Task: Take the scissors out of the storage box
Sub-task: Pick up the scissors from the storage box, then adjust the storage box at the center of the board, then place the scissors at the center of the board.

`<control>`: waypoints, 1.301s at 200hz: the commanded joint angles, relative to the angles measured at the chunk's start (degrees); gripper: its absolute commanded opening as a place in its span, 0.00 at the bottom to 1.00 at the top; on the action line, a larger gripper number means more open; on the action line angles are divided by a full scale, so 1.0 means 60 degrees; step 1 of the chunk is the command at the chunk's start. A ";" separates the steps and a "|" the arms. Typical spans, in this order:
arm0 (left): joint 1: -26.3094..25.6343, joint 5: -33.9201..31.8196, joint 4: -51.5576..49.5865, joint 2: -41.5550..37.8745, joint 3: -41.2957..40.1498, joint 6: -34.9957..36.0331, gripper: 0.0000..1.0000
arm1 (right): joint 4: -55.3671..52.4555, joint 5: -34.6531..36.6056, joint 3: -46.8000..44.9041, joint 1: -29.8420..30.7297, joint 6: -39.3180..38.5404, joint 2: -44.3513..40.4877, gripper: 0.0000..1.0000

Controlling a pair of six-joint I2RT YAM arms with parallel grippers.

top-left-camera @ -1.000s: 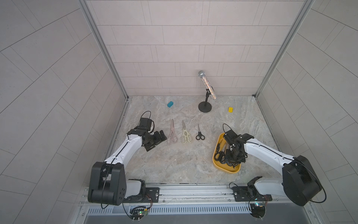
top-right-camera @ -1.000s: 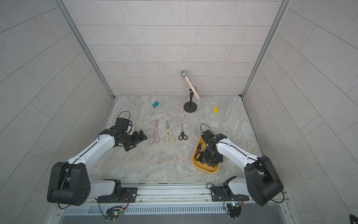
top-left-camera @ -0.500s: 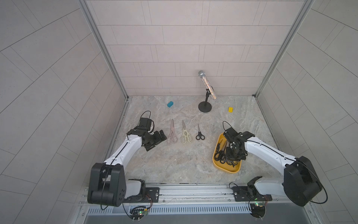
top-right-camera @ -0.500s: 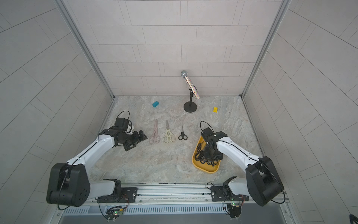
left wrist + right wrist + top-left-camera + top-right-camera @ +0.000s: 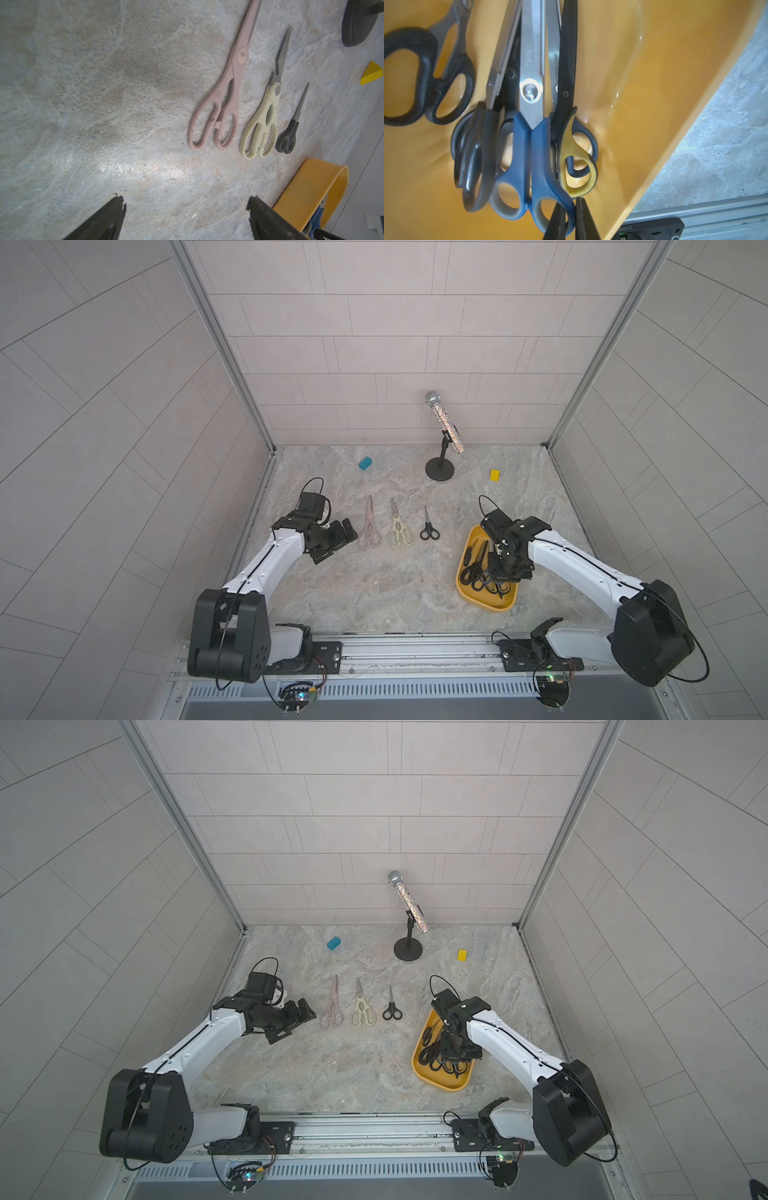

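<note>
Down on the right, the box (image 5: 490,605) is holding tangled scissors (image 5: 482,577); the blue pair (image 5: 529,135) is being pinched at a handle loop (image 5: 538,216) by the right gripper (image 5: 569,202), needing a slow, straight lift, as the yellow-and-black pair (image 5: 571,149) is lying against it.

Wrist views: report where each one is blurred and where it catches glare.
Right wrist view: the blue-handled scissors are sharp at the pivot, the black-handled pair beside them is soft, and glare streaks the storage box wall. Left wrist view: a bright sheen lies on the table, and the pink scissors are crisp.
</note>
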 commanded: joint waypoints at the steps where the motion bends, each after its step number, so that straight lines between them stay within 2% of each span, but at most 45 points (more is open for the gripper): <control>1: -0.0037 0.0009 -0.0054 -0.0020 0.0144 0.0002 1.00 | -0.0473 0.0635 0.0350 0.0013 -0.0075 -0.0326 0.00; 89: -0.0035 0.0025 0.0012 -0.0005 0.0027 0.0028 1.00 | -0.0455 0.0501 0.1718 0.0014 -0.0624 -0.0205 0.00; 152: -0.0028 0.0417 0.0472 0.0055 -0.0234 -0.0472 1.00 | 0.1715 -0.0340 0.3381 0.0016 -0.1487 0.2007 0.00; 206: -0.0042 0.0026 0.0210 -0.0378 -0.0403 -0.0150 1.00 | 0.3281 -0.1390 0.4256 0.0138 -0.1661 0.4053 0.00; 260: -0.0004 0.0054 0.0261 -0.0329 -0.0597 -0.0121 1.00 | 0.3184 -0.0926 0.4234 0.0014 -0.1907 0.5323 0.00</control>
